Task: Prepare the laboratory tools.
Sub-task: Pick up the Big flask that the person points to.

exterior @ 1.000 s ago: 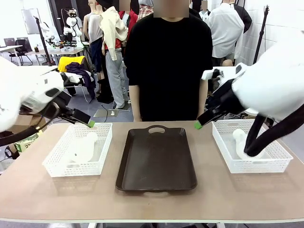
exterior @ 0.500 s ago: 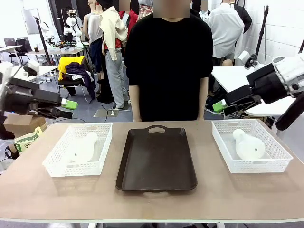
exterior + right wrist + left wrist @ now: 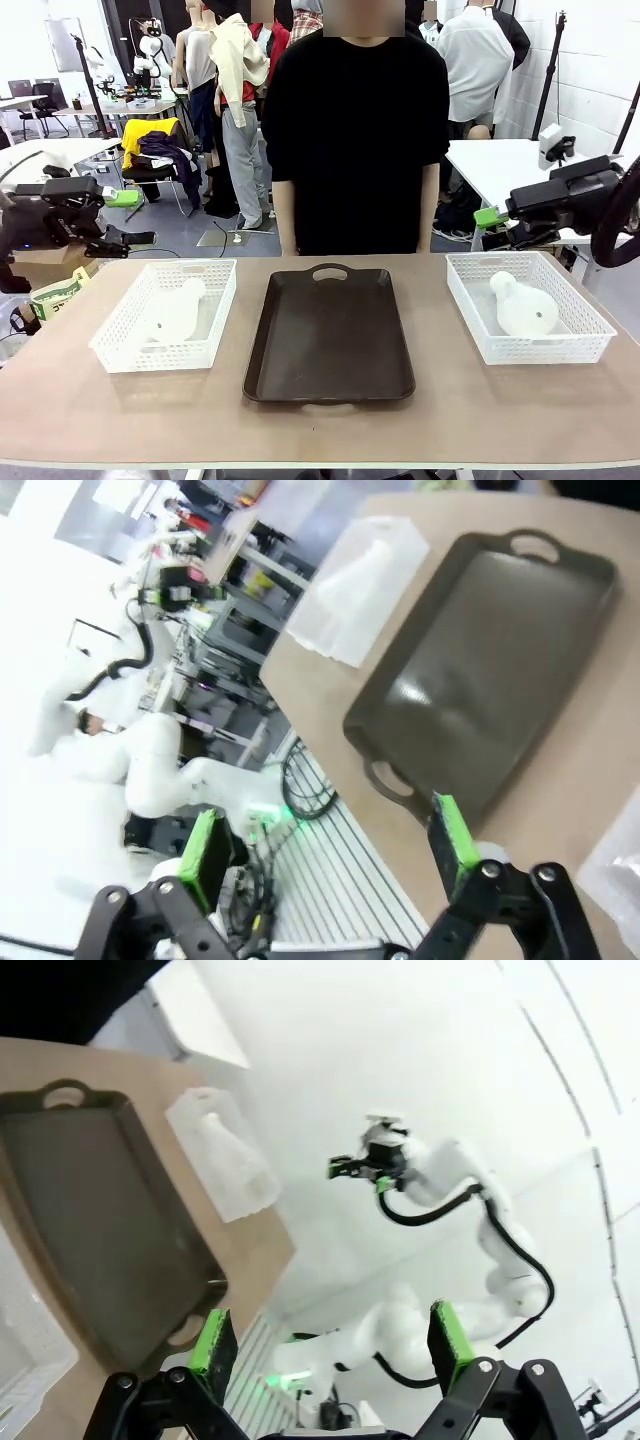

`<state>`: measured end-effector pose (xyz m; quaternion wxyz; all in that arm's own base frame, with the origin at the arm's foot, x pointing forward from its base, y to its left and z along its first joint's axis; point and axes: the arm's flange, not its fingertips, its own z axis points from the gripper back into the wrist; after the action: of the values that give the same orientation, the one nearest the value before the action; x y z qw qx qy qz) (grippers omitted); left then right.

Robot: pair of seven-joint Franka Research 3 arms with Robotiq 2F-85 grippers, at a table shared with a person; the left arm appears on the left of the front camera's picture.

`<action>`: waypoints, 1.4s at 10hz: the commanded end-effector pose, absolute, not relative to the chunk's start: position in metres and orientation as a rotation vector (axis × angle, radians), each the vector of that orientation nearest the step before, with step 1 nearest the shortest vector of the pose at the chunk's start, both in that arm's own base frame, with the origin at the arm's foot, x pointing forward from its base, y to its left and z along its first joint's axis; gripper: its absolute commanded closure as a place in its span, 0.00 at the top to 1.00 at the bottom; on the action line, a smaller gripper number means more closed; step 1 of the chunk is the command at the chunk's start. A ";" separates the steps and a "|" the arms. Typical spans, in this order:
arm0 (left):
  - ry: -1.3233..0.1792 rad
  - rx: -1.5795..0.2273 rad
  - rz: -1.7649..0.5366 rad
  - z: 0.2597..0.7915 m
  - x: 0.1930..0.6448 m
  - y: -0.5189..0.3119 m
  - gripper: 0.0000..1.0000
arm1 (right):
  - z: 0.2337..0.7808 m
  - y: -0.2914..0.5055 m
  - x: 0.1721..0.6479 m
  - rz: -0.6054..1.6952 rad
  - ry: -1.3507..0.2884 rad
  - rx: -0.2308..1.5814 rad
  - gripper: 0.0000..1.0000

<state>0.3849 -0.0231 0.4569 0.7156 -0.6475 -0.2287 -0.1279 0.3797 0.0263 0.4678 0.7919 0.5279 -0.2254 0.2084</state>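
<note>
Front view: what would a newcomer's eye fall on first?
The brown tray lies bare at the middle of the table, before a person in black. The left basket and the right basket, white mesh, flank it, each holding a whitish flask on its side: left flask, right flask. The left arm and right arm hover beyond the table ends, jaws open.

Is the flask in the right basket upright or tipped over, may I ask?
Tipped: the conical flask lies on its side in the basket.

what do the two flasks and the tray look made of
Left flask and right flask: likely plastic, milky translucent, matte, no glassy glare. Tray: dark brown, smooth, soft sheen reflecting light; plastic or coated metal, cannot tell which.
</note>
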 end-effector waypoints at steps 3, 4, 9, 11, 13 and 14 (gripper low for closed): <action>-0.418 -1.498 -0.301 0.450 0.404 -0.031 1.00 | 0.442 -0.002 0.408 0.360 -0.505 1.333 1.00; -0.404 -1.502 -0.320 0.449 0.405 -0.035 1.00 | 0.439 -0.011 0.417 0.294 -0.470 1.336 1.00; -0.380 -1.461 -0.319 0.451 0.400 -0.039 1.00 | 0.425 -0.009 0.453 0.089 -0.210 1.252 1.00; -0.382 -1.456 -0.319 0.451 0.399 -0.038 1.00 | 0.424 -0.005 0.454 0.099 -0.184 1.238 1.00; -0.381 -1.422 -0.314 0.447 0.398 -0.038 1.00 | 0.421 -0.003 0.452 0.095 -0.210 1.262 1.00; -0.387 -1.459 -0.319 0.448 0.403 -0.039 1.00 | 0.421 -0.003 0.452 0.095 -0.210 1.262 1.00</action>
<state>0.4032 -0.0389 0.4465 0.7190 -0.6573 -0.1744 -0.1437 0.4516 -0.0030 0.4209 0.8039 0.5851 -0.0953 0.0476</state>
